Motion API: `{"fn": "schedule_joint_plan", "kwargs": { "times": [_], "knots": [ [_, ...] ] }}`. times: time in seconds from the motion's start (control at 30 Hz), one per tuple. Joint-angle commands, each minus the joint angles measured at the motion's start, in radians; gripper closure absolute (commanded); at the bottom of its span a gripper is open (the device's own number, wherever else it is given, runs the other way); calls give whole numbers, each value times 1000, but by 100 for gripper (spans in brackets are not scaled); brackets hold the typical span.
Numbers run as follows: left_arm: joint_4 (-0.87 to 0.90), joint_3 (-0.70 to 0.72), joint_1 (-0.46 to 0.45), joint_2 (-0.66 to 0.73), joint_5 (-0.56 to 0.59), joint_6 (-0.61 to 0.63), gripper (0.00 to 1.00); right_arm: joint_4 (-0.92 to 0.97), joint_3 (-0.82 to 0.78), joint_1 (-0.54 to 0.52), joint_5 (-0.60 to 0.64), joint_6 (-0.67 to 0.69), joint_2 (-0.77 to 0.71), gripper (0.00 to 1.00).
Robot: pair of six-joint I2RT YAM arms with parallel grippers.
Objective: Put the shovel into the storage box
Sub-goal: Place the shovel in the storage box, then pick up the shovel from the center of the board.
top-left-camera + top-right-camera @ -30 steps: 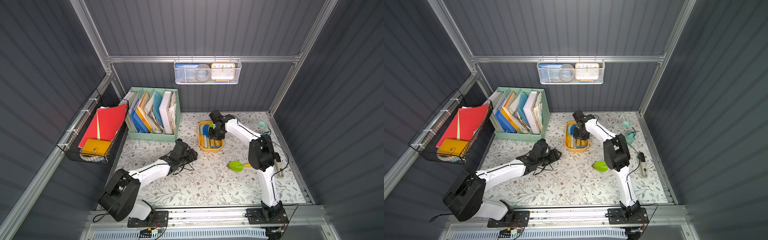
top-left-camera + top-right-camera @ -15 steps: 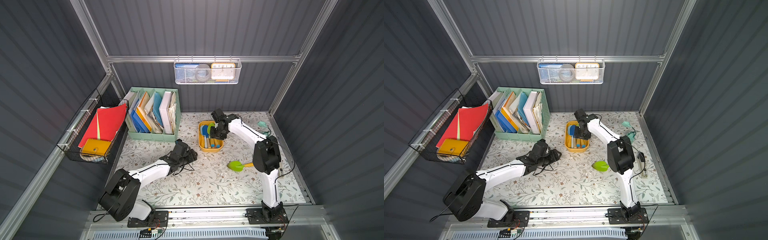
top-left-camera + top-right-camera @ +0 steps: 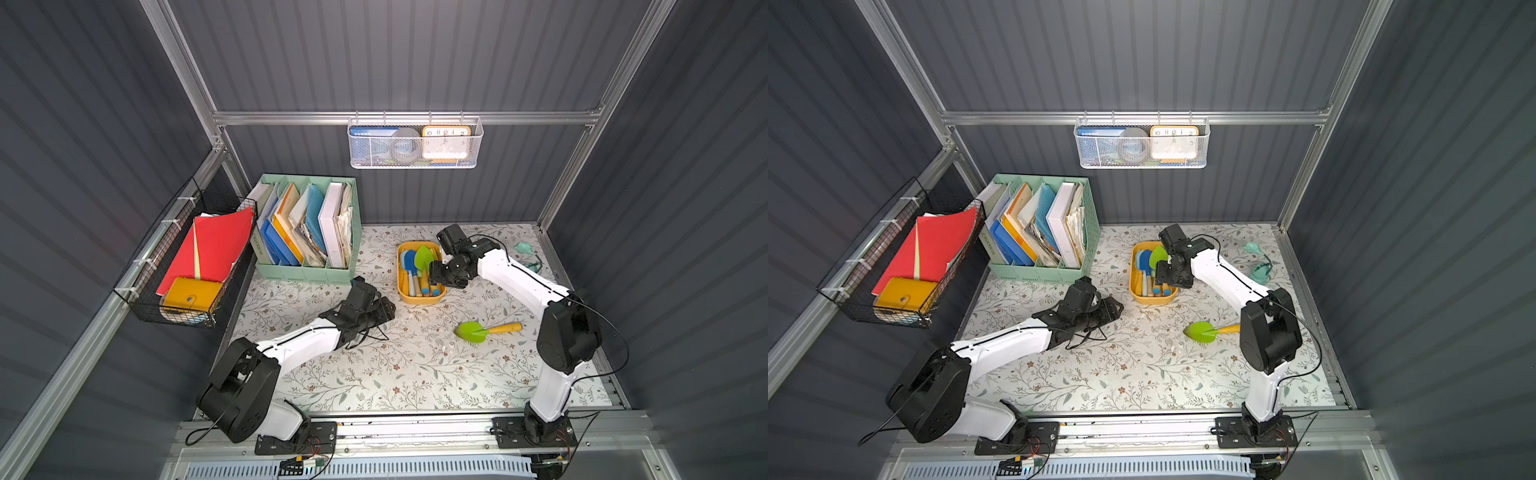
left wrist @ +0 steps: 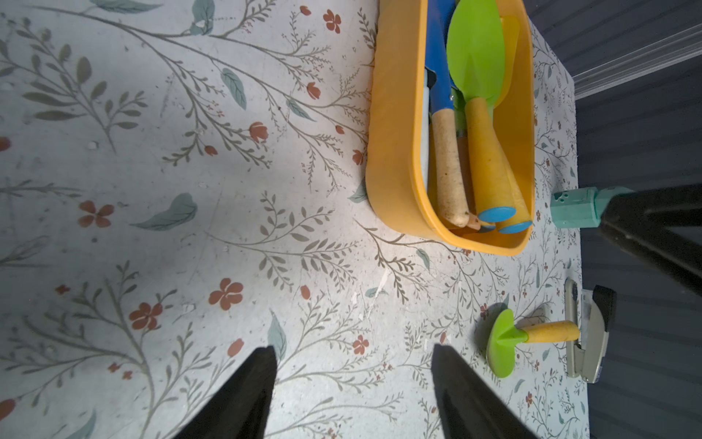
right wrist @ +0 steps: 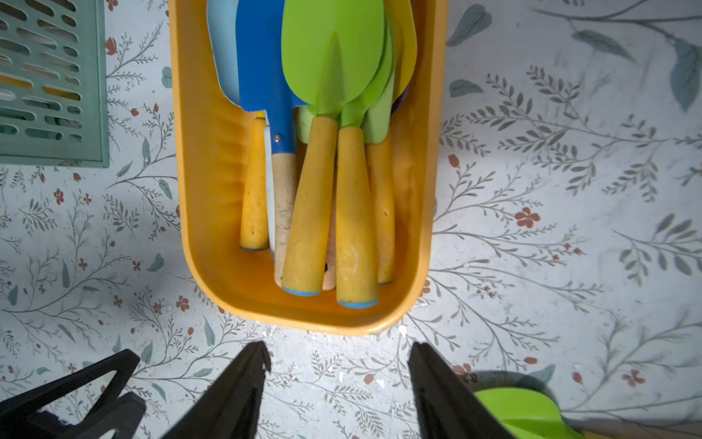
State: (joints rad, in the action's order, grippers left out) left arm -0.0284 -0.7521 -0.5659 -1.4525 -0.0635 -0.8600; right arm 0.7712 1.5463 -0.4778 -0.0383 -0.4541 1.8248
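Green-bladed, yellow-handled plastic shovel [image 5: 332,57] lying in the shallow yellow-orange plastic storage box [image 3: 420,300]; 2 grippers empty.
The storage box sits near the middle of the back edge of the floral-patterned tabletop [image 3: 395,365], and the shovel rests on top of the other shovels [image 5: 266,57] inside it, blade toward the back edge. The right gripper [image 5: 338,357] hangs by the box's right rim, apparently a little above it, jaws spread wide with nothing between them. The left gripper [image 4: 351,357] sits low near the tabletop's centre, jaws likewise apart and empty. 1 loose green shovel [image 3: 473,332] lies in front of the box, nearer the right edge.
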Motion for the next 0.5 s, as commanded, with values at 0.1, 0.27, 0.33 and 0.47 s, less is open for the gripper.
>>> {"fn": "schedule_joint_plan", "kwargs": {
  "times": [0.1,0.27,0.33,0.47],
  "knots": [
    [-20,-7,-10,24,-34,19,27,1,-106,-5,105,40,-116,1],
    [-42,-4,-24,13,-42,14,27,17,-198,2,183,63,-193,1],
    [-49,-3,-28,7,-47,12,27,25,-234,13,201,68,-217,1],
    [-63,-6,-35,-2,-53,12,27,8,-333,71,234,59,-276,1]
  ]
}}
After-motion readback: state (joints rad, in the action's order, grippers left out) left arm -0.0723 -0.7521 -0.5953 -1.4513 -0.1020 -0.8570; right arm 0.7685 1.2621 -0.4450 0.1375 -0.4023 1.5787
